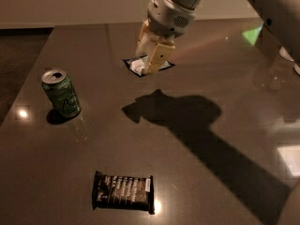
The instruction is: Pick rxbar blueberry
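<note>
The rxbar blueberry, a small flat bar in a dark wrapper with a white panel, sits between the yellowish fingers of my gripper. The gripper hangs over the far middle of the dark table, shut on the bar. It holds the bar lifted off the surface. The arm's shadow lies apart from it, lower on the table. The fingers cover part of the bar.
A green soda can stands at the left. A larger black wrapped bar with rows of white text lies near the front. My arm reaches in from the upper right. The table's left edge runs past the can.
</note>
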{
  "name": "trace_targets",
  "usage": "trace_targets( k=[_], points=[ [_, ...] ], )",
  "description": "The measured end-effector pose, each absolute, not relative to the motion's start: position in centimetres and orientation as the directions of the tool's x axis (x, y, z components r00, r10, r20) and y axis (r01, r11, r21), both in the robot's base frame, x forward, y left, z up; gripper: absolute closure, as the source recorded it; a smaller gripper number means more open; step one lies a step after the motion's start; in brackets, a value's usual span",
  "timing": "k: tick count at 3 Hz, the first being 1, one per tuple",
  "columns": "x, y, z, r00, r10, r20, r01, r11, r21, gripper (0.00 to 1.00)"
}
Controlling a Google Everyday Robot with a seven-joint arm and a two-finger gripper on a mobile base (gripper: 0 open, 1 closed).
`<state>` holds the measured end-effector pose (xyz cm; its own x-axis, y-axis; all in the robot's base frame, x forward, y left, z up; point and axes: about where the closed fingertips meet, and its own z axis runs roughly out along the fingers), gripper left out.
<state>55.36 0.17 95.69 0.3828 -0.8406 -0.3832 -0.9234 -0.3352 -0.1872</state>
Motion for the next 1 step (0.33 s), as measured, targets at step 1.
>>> trace_targets(
  k=[1],
  points=[
    [55.5, 0.4, 95.86, 0.374, -0.838, -0.397, -0.927, -0.32, -0.197, 1.0]
  ],
)
